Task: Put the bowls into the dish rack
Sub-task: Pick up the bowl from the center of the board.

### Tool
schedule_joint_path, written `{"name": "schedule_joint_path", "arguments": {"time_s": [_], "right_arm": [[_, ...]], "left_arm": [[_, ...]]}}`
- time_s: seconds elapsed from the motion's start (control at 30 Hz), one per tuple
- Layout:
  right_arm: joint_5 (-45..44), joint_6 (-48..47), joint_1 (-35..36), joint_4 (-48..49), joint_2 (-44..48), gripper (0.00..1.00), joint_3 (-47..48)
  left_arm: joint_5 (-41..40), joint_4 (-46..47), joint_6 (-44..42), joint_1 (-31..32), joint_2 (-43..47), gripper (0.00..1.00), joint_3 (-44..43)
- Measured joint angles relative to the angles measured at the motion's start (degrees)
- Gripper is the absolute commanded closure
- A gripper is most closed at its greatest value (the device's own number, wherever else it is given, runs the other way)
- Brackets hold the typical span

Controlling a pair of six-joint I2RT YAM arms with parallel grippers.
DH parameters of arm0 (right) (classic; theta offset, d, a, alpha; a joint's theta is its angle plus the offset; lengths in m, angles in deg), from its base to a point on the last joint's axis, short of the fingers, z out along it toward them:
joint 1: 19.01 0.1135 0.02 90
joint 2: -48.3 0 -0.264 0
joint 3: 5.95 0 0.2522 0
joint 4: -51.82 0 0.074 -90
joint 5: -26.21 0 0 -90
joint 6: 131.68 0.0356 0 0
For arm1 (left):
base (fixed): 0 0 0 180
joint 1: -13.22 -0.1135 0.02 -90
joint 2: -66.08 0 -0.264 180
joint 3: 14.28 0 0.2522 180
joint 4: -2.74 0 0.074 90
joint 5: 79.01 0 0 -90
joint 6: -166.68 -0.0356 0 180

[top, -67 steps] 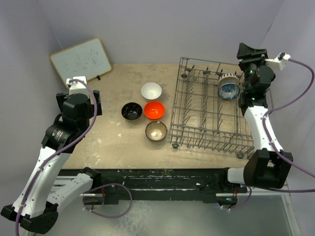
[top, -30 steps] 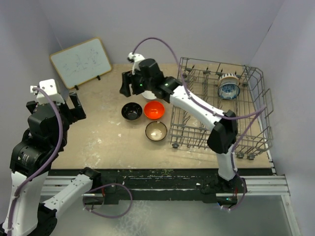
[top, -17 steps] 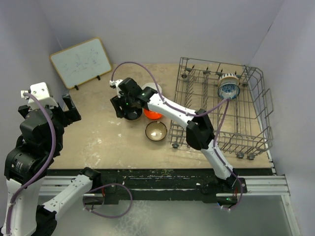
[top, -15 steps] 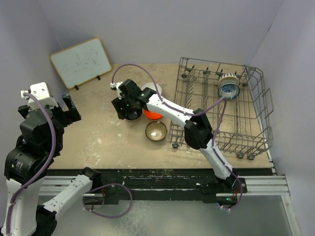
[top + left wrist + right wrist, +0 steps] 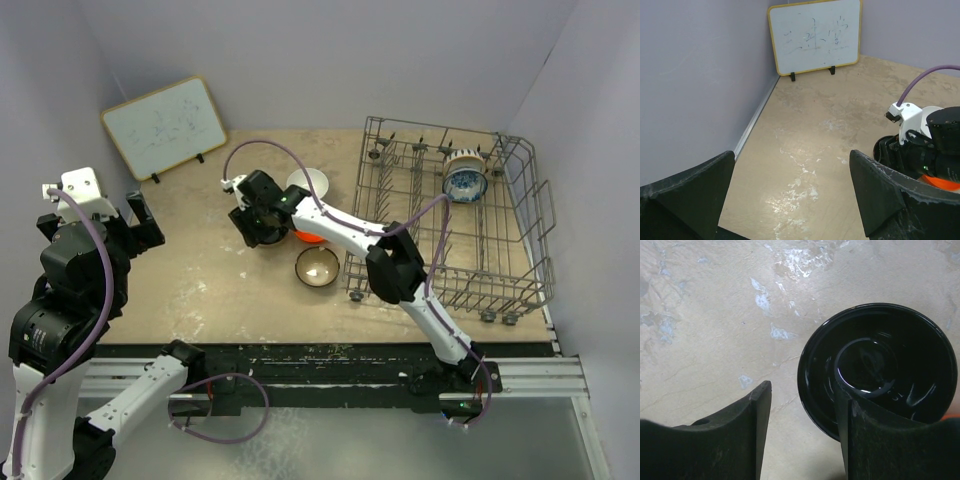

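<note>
Straddling the glossy black bowl [image 5: 880, 370] rim with the right gripper [image 5: 805, 390], jaws apart; holding the left gripper [image 5: 790, 165] wide, idle. Next probably needing: pinching, lifting toward the dish rack [image 5: 470, 250].

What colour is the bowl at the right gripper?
Glossy black. The bowl shows best in the right wrist view.

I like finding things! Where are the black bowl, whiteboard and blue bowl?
black bowl [image 5: 875, 367], right wrist view, shiny inside.
whiteboard [image 5: 815, 37], left wrist view, middle of face.
blue bowl [image 5: 465, 184], top view, patterned side.
</note>
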Motion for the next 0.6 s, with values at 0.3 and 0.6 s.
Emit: {"name": "schedule_joint_path", "arguments": {"time_s": [0.3, 0.6], "right_arm": [[-4.70, -1.07, 2.34, 0.66, -1.86, 0.59, -0.04], [-9.09, -1.75, 2.86, 1.68, -2.40, 0.88, -0.09]], "left_arm": [[-0.17, -0.02, 0.02, 0.00, 0.00, 0.01, 0.02], [-0.24, -0.09, 0.04, 0.00, 0.02, 0.01, 0.09]]}}
